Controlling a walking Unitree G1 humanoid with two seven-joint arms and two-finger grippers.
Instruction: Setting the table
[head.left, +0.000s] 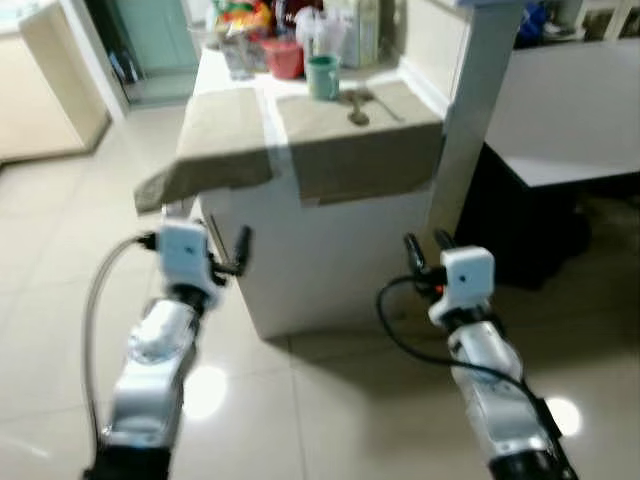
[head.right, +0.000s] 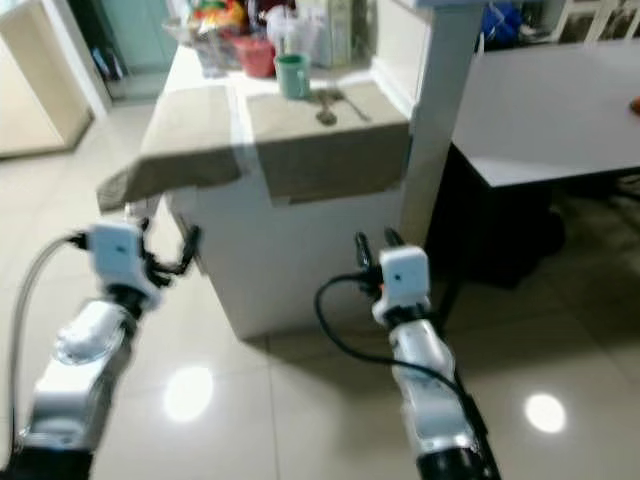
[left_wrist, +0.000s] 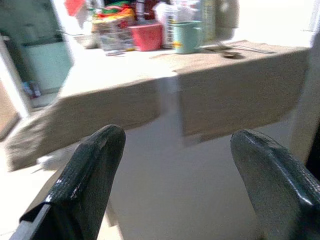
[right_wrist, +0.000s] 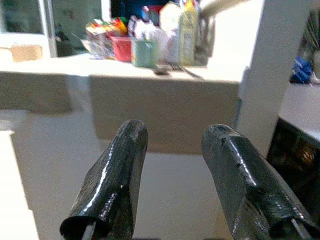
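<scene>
A white counter (head.left: 330, 250) carries two beige placemats: the left one (head.left: 215, 140) and the right one (head.left: 360, 145), both hanging over its near edge. A spoon (head.left: 357, 110) and a fork (head.left: 381, 104) lie on the right placemat. Behind them stand a green cup (head.left: 323, 77) and a red cup (head.left: 284, 58). My left gripper (head.left: 227, 245) is open with nothing in it, below the left placemat's drooping corner. My right gripper (head.left: 426, 248) is open too, low before the counter's right corner. The green cup (left_wrist: 186, 37) also appears past the left gripper's fingers (left_wrist: 85, 185).
Bottles and packets crowd the back of the counter (head.left: 250, 20). A white pillar (head.left: 480, 90) rises at the counter's right, with a grey table (head.left: 580, 110) beyond it. Shiny tiled floor (head.left: 60, 250) spreads to the left and in front.
</scene>
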